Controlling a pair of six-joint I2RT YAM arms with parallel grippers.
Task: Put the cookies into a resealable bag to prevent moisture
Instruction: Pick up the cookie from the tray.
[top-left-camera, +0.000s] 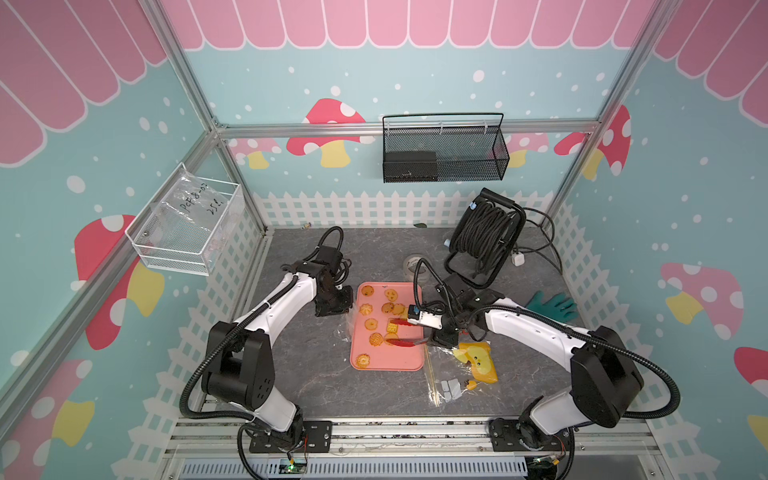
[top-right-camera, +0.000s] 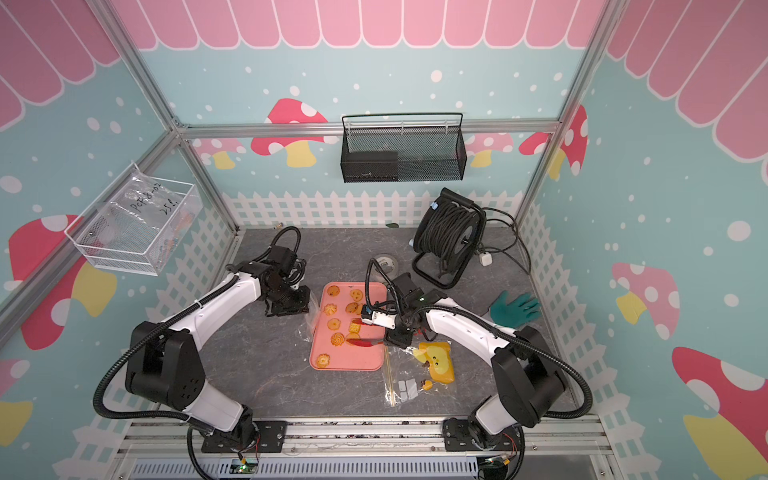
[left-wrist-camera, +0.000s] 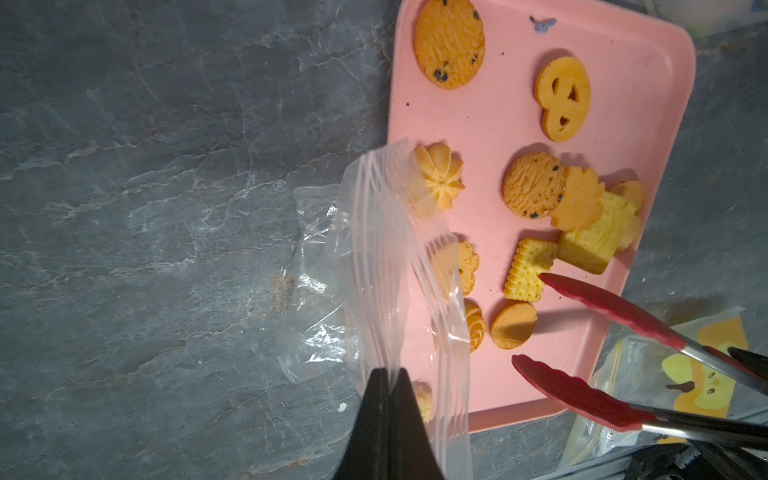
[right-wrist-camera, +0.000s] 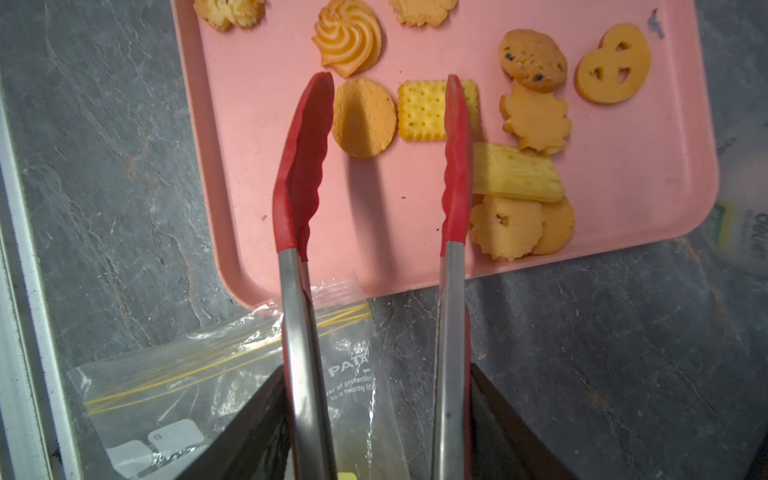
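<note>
The left gripper (left-wrist-camera: 388, 374) is closed tight on the rim of the resealable bag (left-wrist-camera: 395, 257). It holds the clear film raised at the left edge of the pink tray (top-left-camera: 399, 359), a little below the centre of the frame in both top views. The right gripper (right-wrist-camera: 376, 374) is clamped round the steel arms of the red-tipped tongs (right-wrist-camera: 296, 291). Their tips stand apart over the tray, straddling a plain round cookie (right-wrist-camera: 363, 118) and a square cracker (right-wrist-camera: 422, 110). The other cookies (right-wrist-camera: 534, 120) lie scattered on the tray, none of them gripped. A second clear bag (top-left-camera: 457, 374), holding a yellow face-marked item, lies just right of the tray beneath the right arm and is not the target. I cannot tell whether anything is already inside the held bag, since the biscuits seen through its film may simply lie on the tray behind it. The step in hand looks like a pickup with the tongs. To do it well, shift them sideways so only one biscuit sits between the tips, then lower until they flank its edge. Close gently, as these look brittle. Carry it to the bag's mouth and release only once the tips are inside.
</note>
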